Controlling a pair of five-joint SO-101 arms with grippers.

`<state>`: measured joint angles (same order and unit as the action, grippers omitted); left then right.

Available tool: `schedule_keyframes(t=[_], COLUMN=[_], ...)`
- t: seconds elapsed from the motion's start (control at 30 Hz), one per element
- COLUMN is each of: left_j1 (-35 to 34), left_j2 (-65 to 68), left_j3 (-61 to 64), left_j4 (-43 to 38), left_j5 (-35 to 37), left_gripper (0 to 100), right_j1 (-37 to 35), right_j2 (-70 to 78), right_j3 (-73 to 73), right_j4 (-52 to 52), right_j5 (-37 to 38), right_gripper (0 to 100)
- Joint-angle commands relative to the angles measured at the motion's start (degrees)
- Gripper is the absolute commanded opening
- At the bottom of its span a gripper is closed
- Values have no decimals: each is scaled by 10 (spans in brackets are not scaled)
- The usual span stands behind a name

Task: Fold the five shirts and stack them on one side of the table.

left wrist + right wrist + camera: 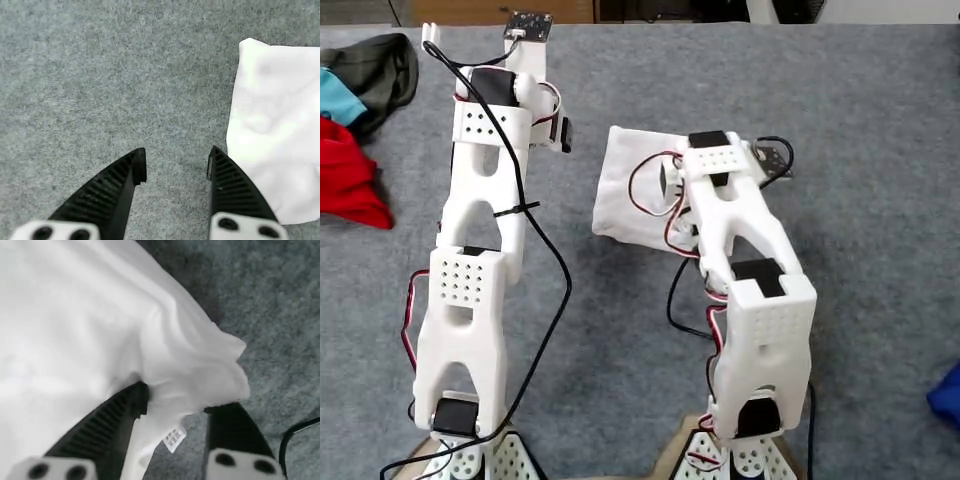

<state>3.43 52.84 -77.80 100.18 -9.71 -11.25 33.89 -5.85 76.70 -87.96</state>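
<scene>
Now my left pincer (175, 165) is hovering half open over the grey desk (100, 75), just beside the white shirt (625, 185), which is lying folded near the desk's middle. My right pincer (182, 405) is standing open astride its rumpled edge, a small label (172, 439) showing there. From above, one red shirt (350, 180), one dark shirt (385, 65) and one teal shirt (338, 98) are lying heaped by the far left corner; one blue cloth (945, 395) is peeking at the right edge.

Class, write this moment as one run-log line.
left gripper open above grey felt table | right gripper open astride edge of folded white cloth shirt | crumpled red cloth shirt at table's left edge
</scene>
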Motion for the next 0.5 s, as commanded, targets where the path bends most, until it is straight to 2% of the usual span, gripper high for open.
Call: schedule_keyframes(t=[0.0,0.13,0.47], left_j1=[-4,-4,-7], left_j2=[-10,-10,-11], left_j3=[-27,-27,-28], left_j4=[6,6,6], left_j5=[-4,-3,-4], left_gripper=[214,214,214], right_j1=[29,61,82], right_j2=[27,29,20], right_j3=[-2,-2,-19], right_j4=[8,9,39], right_j5=[25,33,34], right_gripper=[84,3,5])
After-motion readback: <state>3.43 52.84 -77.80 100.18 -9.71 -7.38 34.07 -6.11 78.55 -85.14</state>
